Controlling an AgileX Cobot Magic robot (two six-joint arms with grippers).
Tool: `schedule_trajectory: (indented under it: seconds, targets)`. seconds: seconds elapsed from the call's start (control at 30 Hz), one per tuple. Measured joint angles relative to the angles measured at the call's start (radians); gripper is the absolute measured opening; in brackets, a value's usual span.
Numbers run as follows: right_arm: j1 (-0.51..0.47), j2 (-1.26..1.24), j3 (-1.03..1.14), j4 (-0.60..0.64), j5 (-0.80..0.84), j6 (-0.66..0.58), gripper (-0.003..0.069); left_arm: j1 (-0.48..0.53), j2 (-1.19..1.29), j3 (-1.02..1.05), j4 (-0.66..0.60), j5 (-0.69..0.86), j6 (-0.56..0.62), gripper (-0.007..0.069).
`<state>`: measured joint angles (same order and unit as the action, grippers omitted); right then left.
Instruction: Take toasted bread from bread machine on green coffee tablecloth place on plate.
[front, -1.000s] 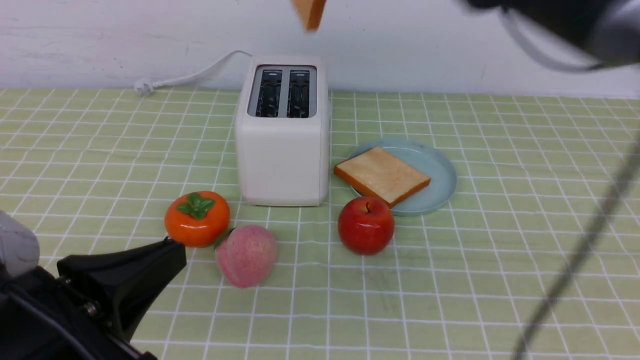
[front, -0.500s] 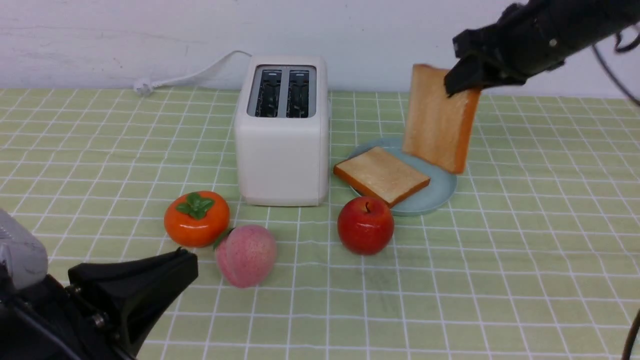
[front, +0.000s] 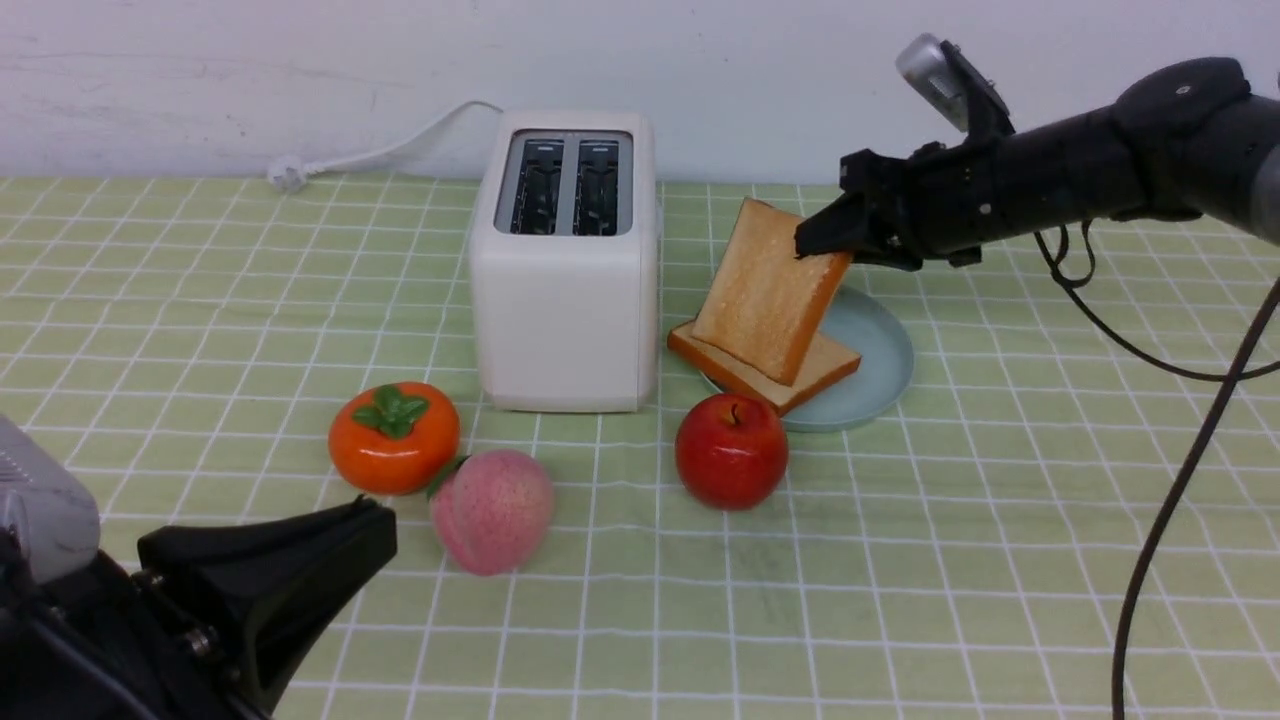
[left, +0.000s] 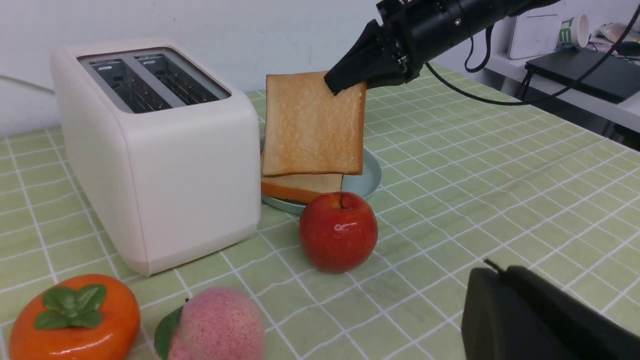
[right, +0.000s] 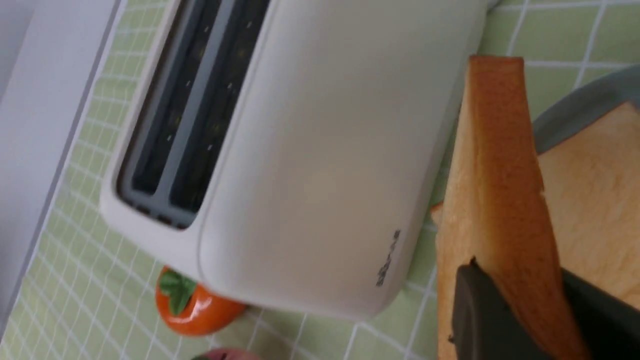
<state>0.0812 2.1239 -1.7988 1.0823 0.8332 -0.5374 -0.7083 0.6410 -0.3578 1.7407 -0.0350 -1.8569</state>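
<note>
Grip sits at the top corner of a toast slice (front: 765, 295): your right hand (front: 822, 240) is clamped on the crust there, and the slice hangs tilted, its lower edge down at the second slice (front: 835, 362) lying flat on the plate (front: 888, 350); you cannot tell whether they touch. The plate rests on the green checked cloth (front: 1000, 500) just right of the toaster (front: 565, 300), with a red apple (front: 732, 450) just in front. Your left hand (front: 370, 530) is closed on nothing, high at the near left, near a peach (front: 492, 510) and a persimmon (front: 394, 437).
</note>
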Motion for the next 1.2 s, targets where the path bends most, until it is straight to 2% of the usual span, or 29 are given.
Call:
schedule_trajectory:
  seconds: [0.17, 0.3, 0.4, 0.5, 0.53, 0.6, 0.63, 0.67, 0.73, 0.83, 0.9, 0.93, 1.0, 1.07, 1.13, 1.2]
  targets:
    - [0.000, 0.013, 0.000, -0.013, -0.051, 0.004, 0.0122, 0.000, 0.000, 0.000, 0.001, -0.005, 0.000, -0.0013]
    - [0.000, 0.018, 0.000, -0.089, -0.070, 0.065, 0.0152, 0.000, 0.000, 0.000, 0.002, -0.019, 0.000, -0.0013]
    - [0.000, 0.018, 0.000, -0.172, -0.071, 0.123, 0.0242, 0.000, 0.000, 0.000, 0.003, -0.019, 0.000, -0.0013]
    - [0.000, 0.016, 0.000, -0.292, -0.055, 0.208, 0.0402, 0.000, 0.000, 0.000, 0.003, -0.022, 0.000, -0.0011]
    - [0.000, 0.014, 0.000, -0.301, -0.053, 0.214, 0.0412, 0.000, 0.000, 0.000, 0.003, -0.022, 0.000, -0.0011]
    - [0.000, -0.015, 0.000, -0.442, -0.037, 0.291, 0.0530, 0.000, 0.000, 0.000, 0.003, -0.031, 0.000, -0.0011]
    - [0.000, -0.019, 0.000, -0.442, -0.035, 0.297, 0.0538, 0.000, 0.000, 0.000, 0.003, -0.031, 0.000, -0.0011]
    - [0.000, -0.050, 0.000, -0.530, -0.026, 0.340, 0.0578, 0.000, 0.000, 0.000, 0.003, -0.033, 0.000, -0.0011]
    - [0.000, -0.113, 0.000, -0.630, -0.002, 0.396, 0.0601, 0.000, 0.000, 0.000, 0.003, -0.030, 0.000, -0.0011]
    - [0.000, -0.239, 0.000, -0.737, 0.082, 0.453, 0.0566, 0.000, 0.000, 0.000, 0.003, -0.011, 0.000, -0.0011]
    - [0.000, -0.343, 0.001, -0.785, 0.160, 0.467, 0.0490, 0.000, -0.004, 0.000, 0.003, 0.005, -0.005, -0.0011]
    - [0.000, -0.343, 0.001, -0.785, 0.160, 0.467, 0.0490, 0.000, -0.005, -0.001, 0.003, 0.007, -0.006, -0.0011]
    - [0.000, -0.482, 0.036, -0.831, 0.237, 0.473, 0.0365, 0.000, -0.042, -0.013, 0.002, 0.014, -0.042, -0.0011]
    - [0.000, -0.553, 0.074, -0.844, 0.266, 0.476, 0.0280, 0.000, -0.084, -0.022, 0.002, 0.019, -0.064, -0.0011]
    - [0.000, -0.671, 0.162, -0.852, 0.301, 0.477, 0.0160, 0.000, -0.167, -0.024, 0.003, 0.035, -0.091, -0.0011]
    - [0.000, -0.739, 0.223, -0.852, 0.309, 0.480, 0.0117, 0.000, -0.213, -0.021, 0.003, 0.035, -0.106, -0.0011]
